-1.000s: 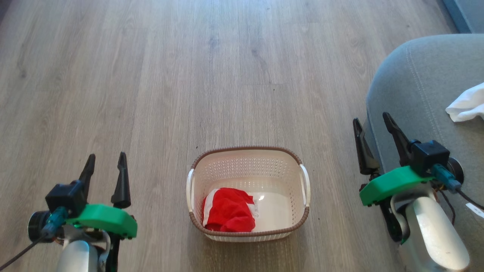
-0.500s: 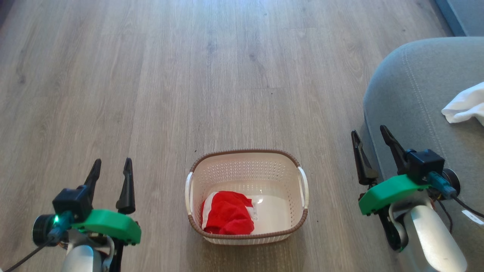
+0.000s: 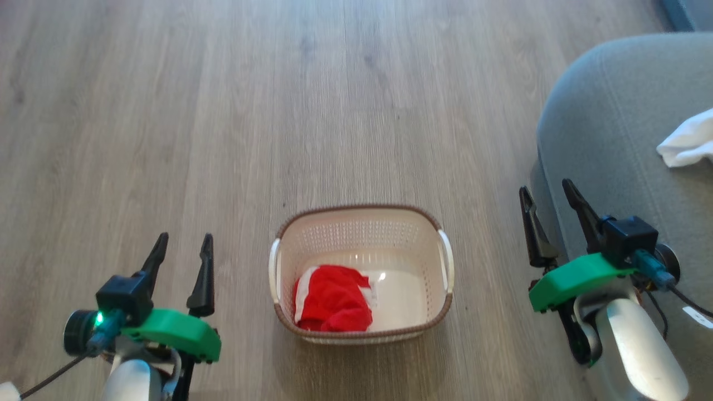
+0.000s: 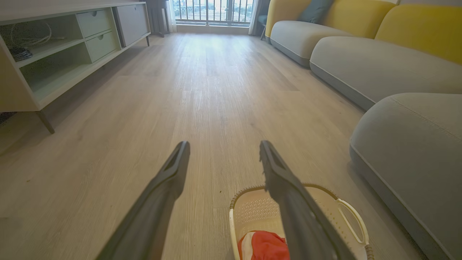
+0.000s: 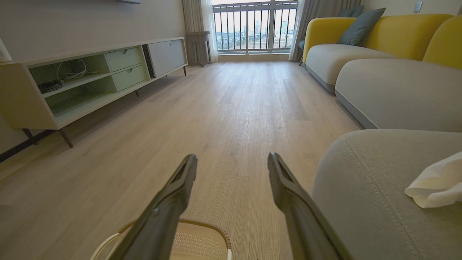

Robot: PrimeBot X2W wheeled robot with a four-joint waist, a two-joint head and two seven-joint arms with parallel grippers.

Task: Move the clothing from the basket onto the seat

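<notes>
The red garment [image 3: 333, 305] lies bunched in the near left corner of the basket [image 3: 362, 210], close against its wall, while a white cloth [image 3: 688, 146] already rests on the seat [image 3: 607, 111] to the right. The basket stands on the floor [image 3: 223, 111] between my two arms. My left gripper [image 3: 185, 238] hovers left of the basket, fingers spread wide with nothing between them. My right gripper [image 3: 545, 187] hangs just beside the seat's edge, equally spread and empty. I judge the risk lies in the reach: with the garment tucked so near the wall, a finger could hook the perforated plastic or the rim and drag or tip the basket. I might also pinch only a loose fold, leaving the rest to snag on the rim.
</notes>
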